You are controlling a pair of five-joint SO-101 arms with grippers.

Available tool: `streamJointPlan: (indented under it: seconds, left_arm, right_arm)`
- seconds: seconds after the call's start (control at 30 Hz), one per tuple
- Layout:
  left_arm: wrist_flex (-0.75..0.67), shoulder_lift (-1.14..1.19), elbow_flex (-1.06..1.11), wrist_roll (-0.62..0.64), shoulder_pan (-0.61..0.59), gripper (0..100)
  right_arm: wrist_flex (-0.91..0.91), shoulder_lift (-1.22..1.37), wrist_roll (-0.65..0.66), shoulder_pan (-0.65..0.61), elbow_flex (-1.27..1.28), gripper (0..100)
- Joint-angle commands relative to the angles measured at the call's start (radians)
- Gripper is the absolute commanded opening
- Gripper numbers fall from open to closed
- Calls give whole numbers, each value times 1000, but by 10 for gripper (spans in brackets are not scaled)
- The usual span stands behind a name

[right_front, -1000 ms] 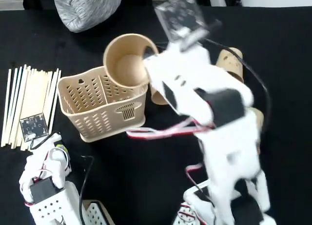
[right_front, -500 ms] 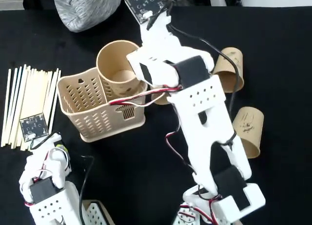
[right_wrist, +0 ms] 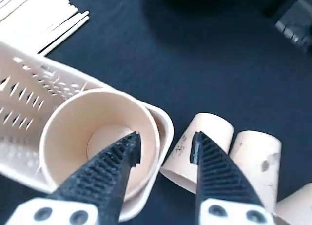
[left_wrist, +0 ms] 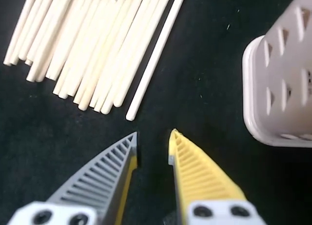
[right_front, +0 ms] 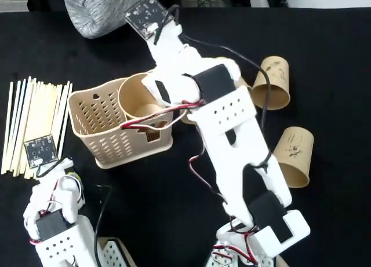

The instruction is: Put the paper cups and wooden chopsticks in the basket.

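Note:
A paper cup [right_front: 141,99] stands upright in the right end of the beige basket [right_front: 110,142]. My right gripper [right_wrist: 164,149] hangs open over that cup [right_wrist: 92,137]; one finger is above its inside, the other outside the basket's rim [right_wrist: 165,122]. Two more cups [right_front: 272,81] [right_front: 294,154] lie on their sides to the right of the arm, and several lie beyond the basket's end [right_wrist: 214,127] [right_wrist: 256,152]. Wooden chopsticks [right_front: 35,119] lie bundled left of the basket. My left gripper [left_wrist: 153,137] is open just short of the chopstick ends [left_wrist: 92,44], holding nothing.
A grey cloth bundle [right_front: 101,9] sits at the table's back edge. The right arm [right_front: 226,122] stretches diagonally across the middle of the black table. The basket's corner [left_wrist: 282,83] is close beside the left gripper. The left arm's base [right_front: 55,232] is at the front left.
The right arm swung left and lowered the cup from above the basket's rim down into the basket, then opened its fingers. The left arm has not moved.

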Motion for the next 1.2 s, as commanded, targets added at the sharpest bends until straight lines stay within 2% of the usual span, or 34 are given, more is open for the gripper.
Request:
streamJointPlan:
  seconds: [0.0,0.1,0.2,0.3,0.43,0.6,0.8,1.0,1.17]
  left_arm:
    - [-55,-5,12,-6,7,116]
    - [-63,-5,15,-6,7,116]
    - [-63,-5,15,-6,7,116]
    - [-63,-5,15,-6,7,116]
    - [-63,-5,15,-6,7,116]
    - [-63,-5,15,-6,7,116]
    - [-63,-5,16,-6,7,116]
    - [-63,-5,16,-6,7,116]
    - [-63,-5,16,-6,7,116]
  right_arm:
    - [144,-7,98,15,-206,188]
    - [221,-2,196,75,-274,211]
    - [262,1,361,155,-265,283]
    - [279,-7,508,218,-165,333]
    - [222,-42,644,261,48,336]
    - [-63,-177,738,272,452,336]
    - [-483,-328,738,313,878,336]
    - [-873,-305,677,334,1139,336]
    - [-1115,-220,643,334,1214,336]
